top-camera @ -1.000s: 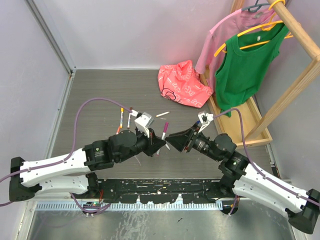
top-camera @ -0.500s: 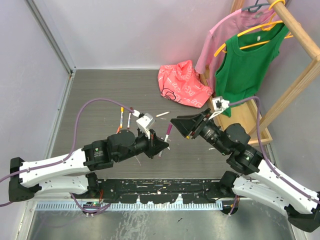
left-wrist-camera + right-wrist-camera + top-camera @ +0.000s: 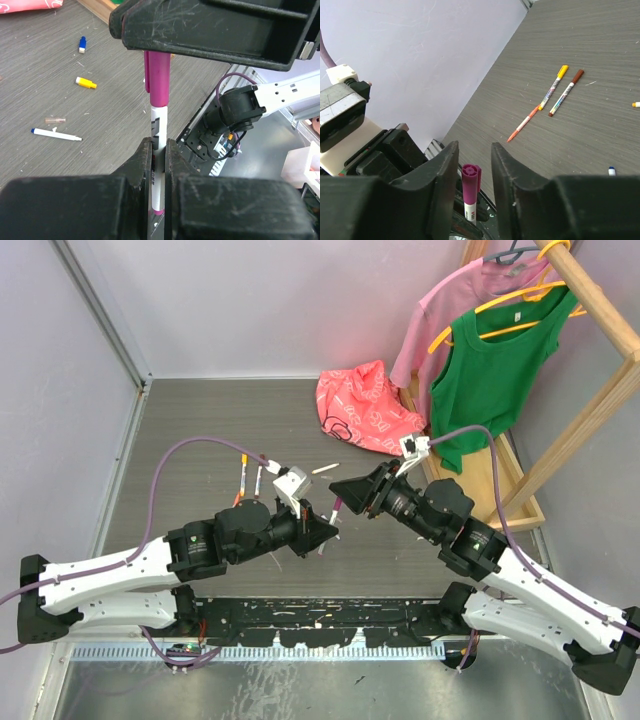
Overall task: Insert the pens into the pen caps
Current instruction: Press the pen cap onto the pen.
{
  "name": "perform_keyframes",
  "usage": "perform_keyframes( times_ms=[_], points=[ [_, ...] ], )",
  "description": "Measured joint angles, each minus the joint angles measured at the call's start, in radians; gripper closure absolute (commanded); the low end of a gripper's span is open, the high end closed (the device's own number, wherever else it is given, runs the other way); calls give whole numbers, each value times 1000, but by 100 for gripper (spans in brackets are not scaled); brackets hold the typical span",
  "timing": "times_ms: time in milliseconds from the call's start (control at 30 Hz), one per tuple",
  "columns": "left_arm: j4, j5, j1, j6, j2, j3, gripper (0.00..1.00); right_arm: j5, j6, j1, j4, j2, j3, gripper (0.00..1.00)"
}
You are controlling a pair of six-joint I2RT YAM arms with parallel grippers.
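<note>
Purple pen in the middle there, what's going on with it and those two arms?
The left claw is shut on the white barrel of a pen. A purple cap sits on the pen's far end. The right claw is open, with a finger on either side of that cap and a gap on both sides. On the table lie a yellow cap and an uncapped blue-tipped pen.

Purple-capped pen [image 3: 469, 196] upright between the right gripper's [image 3: 471, 155] parted fingers [image 3: 439, 192], yellow-capped pen [image 3: 551, 93] and brown-capped pen [image 3: 564, 93] beyond it
</note>
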Motion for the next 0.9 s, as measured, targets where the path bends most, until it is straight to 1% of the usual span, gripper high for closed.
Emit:
perform_keyframes(
  times_ms=[133,200,300,367,433,600,733,900],
  points=[
    [0,-3,0,0,0,0,100,-11,13,0,-1,0,-9,65],
    [0,-5,0,0,0,0,100,-16,15,0,-1,0,-12,68],
    [0,-8,0,1,0,0,100,-28,16,0,0,0,-13,80],
    [-1,-11,0,2,3,0,100,-34,16,0,5,1,-13,91],
    [-1,-20,0,-1,4,0,100,-38,15,0,4,3,-13,99],
    [-4,-40,-1,-6,5,0,100,-48,7,-1,5,12,-11,100],
    [-23,-77,-2,-9,4,0,100,-58,-8,3,-5,60,15,100],
    [-61,-89,-3,-5,4,0,100,13,-18,58,-24,73,16,100]
  ],
)
